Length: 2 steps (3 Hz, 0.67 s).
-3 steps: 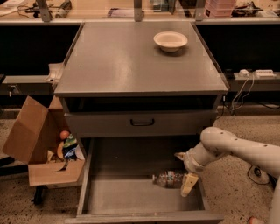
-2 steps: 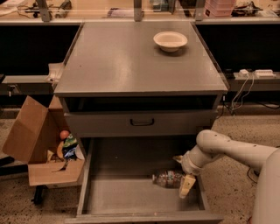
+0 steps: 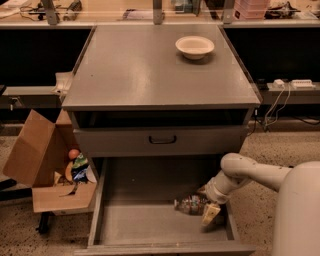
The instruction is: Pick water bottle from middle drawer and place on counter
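Note:
The water bottle point(image 3: 190, 204) lies on its side on the floor of the open middle drawer point(image 3: 135, 222), at the right. My gripper point(image 3: 206, 207) is down in the drawer at the bottle's right end, with one pale finger point(image 3: 210, 214) showing just in front of it. The arm point(image 3: 250, 172) reaches in from the lower right. The counter point(image 3: 150, 70) is the cabinet's flat grey top, above the drawer.
A cream bowl point(image 3: 194, 47) stands at the counter's back right. A closed drawer front with a black handle point(image 3: 162, 140) sits above the open drawer. An open cardboard box point(image 3: 45, 165) with colourful items stands on the floor at the left. A cluttered bench point(image 3: 150, 12) runs behind.
The arm has shifted a little to the left and further into the drawer, bringing the gripper closer around the bottle's right end. The bottle has not moved.

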### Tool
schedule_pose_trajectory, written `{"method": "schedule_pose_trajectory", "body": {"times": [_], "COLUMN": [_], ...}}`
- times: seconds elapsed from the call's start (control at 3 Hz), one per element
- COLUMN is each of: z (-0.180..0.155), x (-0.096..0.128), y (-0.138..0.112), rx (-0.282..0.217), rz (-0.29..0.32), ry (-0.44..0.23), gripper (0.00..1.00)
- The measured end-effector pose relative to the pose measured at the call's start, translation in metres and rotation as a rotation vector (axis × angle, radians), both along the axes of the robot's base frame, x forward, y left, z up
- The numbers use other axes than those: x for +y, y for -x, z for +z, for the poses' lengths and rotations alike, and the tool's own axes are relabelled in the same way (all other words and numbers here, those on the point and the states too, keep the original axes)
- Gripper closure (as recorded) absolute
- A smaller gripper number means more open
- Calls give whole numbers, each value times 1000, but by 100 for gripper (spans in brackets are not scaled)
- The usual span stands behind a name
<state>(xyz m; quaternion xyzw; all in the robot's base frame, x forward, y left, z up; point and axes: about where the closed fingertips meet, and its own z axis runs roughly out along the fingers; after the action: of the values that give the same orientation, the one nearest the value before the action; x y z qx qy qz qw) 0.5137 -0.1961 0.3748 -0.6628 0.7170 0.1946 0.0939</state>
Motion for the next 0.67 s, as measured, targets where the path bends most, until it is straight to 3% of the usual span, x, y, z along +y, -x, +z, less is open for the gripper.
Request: {"method": "schedule_pose_trajectory", "body": {"times": [0.33, 0.67], "z": [-16, -11], "x": [2, 8], "y": [5, 7], "rx": [23, 6], "rz": [8, 22], "ry": [-9, -26], "gripper": [49, 74]}}
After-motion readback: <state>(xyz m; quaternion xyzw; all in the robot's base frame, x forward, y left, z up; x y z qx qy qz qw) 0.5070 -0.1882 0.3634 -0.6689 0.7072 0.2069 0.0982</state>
